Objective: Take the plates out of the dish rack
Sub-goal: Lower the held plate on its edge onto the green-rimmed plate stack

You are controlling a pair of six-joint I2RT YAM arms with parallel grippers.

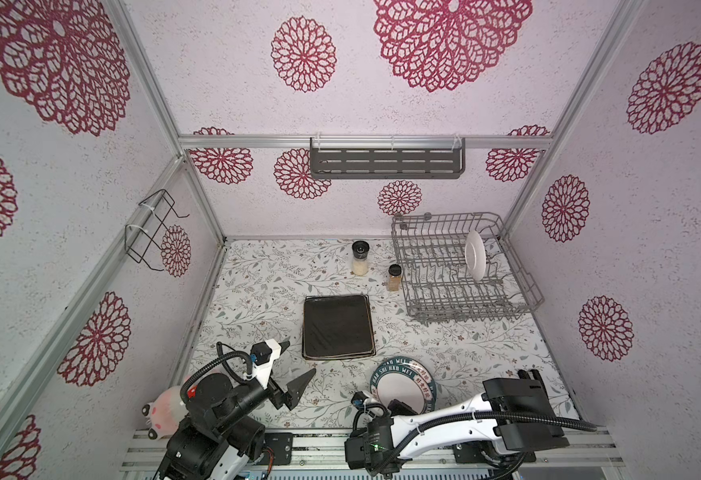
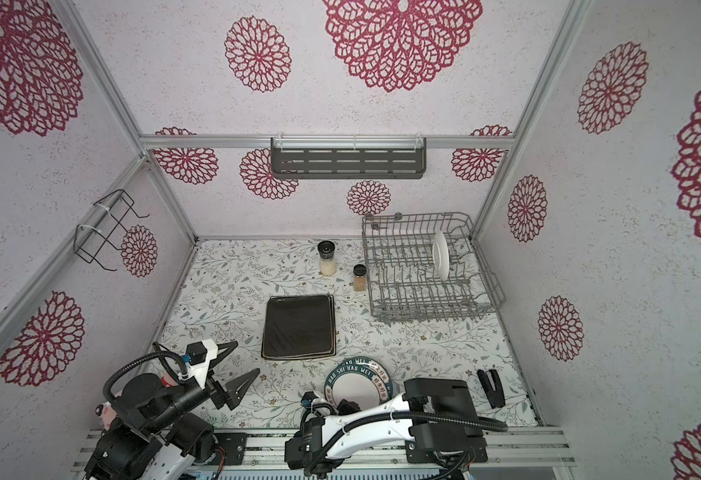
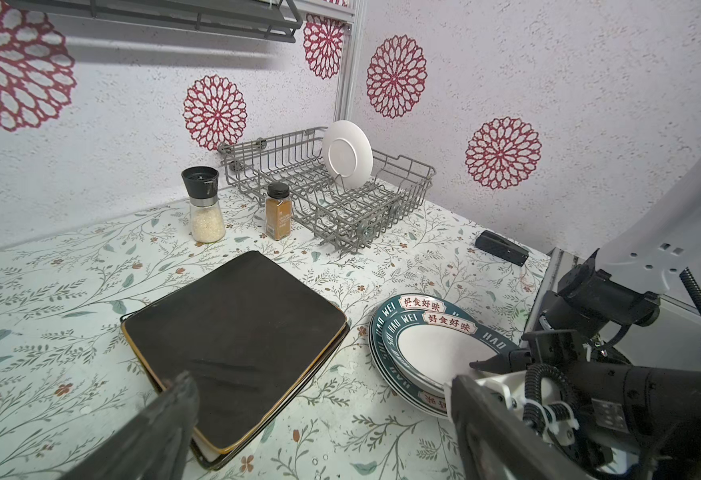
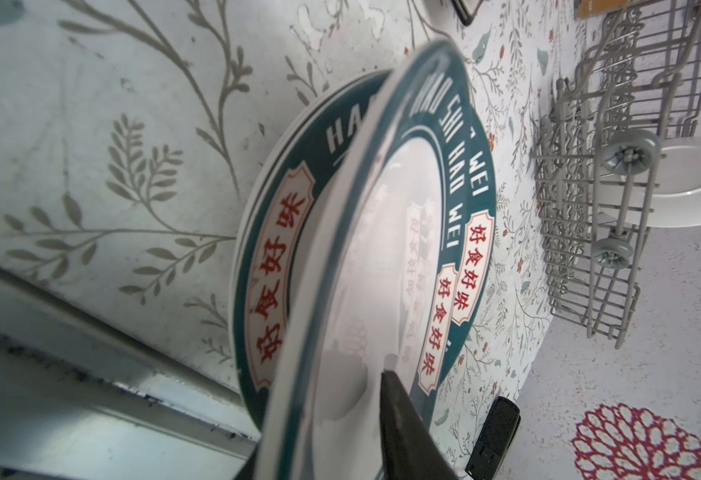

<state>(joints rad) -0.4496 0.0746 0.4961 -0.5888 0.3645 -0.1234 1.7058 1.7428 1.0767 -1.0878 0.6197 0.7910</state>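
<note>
Hovering low at the near edge of the table [image 1: 257, 291], the right gripper [image 1: 397, 405] is over two green lettered-rim plates [image 1: 402, 384], one lying on the other and set a little off it. One dark finger [image 4: 402, 415] lies across the upper plate's white face. Whether the jaws pinch its rim or stand clear of it I cannot tell (the second finger is hidden behind the plate). Over on the left, the left gripper [image 1: 294, 363] hangs above the bare floral cloth, jaws spread wide with nothing between them.

Farther in, mid-table, a black square plate [image 1: 337, 326] tops a pile of square plates, and cream edges show beneath it. A small black object [image 2: 492, 386] lies near the right wall. Beyond, two spice jars [image 1: 360, 258] stand just left of the dish rack [image 1: 519, 286] in the far right corner. One white round plate [image 1: 475, 255] stands on edge between its tines. A dark grey slotted shelf [image 1: 386, 164] hangs on the back wall.
</note>
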